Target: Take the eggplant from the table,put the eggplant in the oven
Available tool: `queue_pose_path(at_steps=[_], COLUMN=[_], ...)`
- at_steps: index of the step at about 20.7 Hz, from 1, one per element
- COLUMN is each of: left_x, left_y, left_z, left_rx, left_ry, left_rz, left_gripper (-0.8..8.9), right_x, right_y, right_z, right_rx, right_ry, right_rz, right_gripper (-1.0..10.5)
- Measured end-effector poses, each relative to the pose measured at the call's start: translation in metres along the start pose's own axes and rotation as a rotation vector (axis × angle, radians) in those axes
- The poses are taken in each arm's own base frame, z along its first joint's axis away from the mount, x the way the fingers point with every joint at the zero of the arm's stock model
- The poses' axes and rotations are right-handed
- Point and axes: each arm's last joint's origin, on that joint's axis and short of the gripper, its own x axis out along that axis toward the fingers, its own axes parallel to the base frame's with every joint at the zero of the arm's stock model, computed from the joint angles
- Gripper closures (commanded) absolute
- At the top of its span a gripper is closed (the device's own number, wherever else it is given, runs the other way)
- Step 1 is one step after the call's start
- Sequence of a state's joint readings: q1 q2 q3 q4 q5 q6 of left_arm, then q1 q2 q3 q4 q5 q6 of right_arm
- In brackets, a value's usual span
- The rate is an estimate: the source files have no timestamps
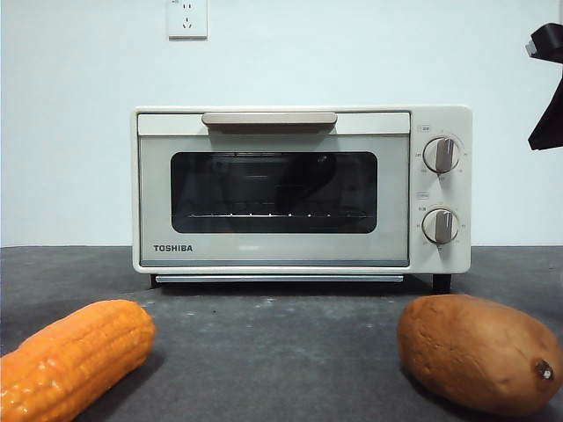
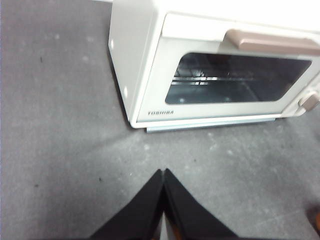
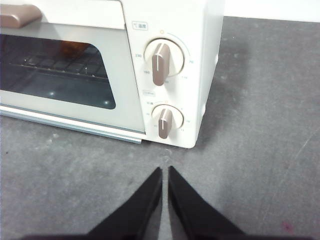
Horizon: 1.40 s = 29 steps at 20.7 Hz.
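My left pincer (image 2: pixel 163 172) hung over bare worktop (image 2: pixel 60 150) in front of the oven's (image 1: pixel 299 189) logo-side corner, its two black jaws pressed together, pinching nothing. My right pincer (image 3: pixel 164 170) hung over the worktop before the oven's knob-side corner, jaws drawn nearly together with only a thin slit between the tips, and it too carried nothing. In the front view, a black tip of one arm (image 1: pixel 547 88) showed at the upper corner on the knob side; I could not tell from that view alone which arm it was.

The oven stood toward the back of the worktop, its door shut, the beige handle (image 1: pixel 269 119) across the top of the door and the two round knobs (image 1: pixel 441 155) stacked one above the other on the panel beside it. Through the dark glass (image 1: pixel 273 192) I saw the wire rack (image 1: pixel 264 214) and a dark shape above it, but I could not tell whether that was the eggplant or only a reflection. No view showed the eggplant plainly, either on the worktop or in my pincers.

Near the front edge of the worktop lay an orange corn cob (image 1: pixel 70 359) toward one corner and a brown sweet potato (image 1: pixel 479 352) toward the other, well apart, both clear of the oven.
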<state>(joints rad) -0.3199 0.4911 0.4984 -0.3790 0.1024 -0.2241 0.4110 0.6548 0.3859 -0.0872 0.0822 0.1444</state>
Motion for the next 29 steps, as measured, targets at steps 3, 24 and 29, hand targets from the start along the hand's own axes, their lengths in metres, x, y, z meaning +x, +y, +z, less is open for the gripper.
queue_pose_path(at_steps=[3, 24, 29], left_x=[-0.017, 0.002, 0.002], left_y=[-0.001, 0.048, 0.048], left_z=[0.002, -0.083, -0.083], left_rx=[0.046, 0.237, 0.237], left_ry=[-0.088, -0.362, -0.361], left_rz=[-0.004, 0.260, 0.259], left_gripper=[8.08, 8.08, 8.08], right_x=[0.000, 0.000, 0.000], right_y=[0.000, 0.000, 0.000], right_z=[0.000, 0.002, 0.003], right_rx=[0.000, 0.002, 0.003], right_ry=[-0.002, -0.025, -0.032], right_rz=[0.000, 0.004, 0.005], right_gripper=[9.4, 9.4, 9.4])
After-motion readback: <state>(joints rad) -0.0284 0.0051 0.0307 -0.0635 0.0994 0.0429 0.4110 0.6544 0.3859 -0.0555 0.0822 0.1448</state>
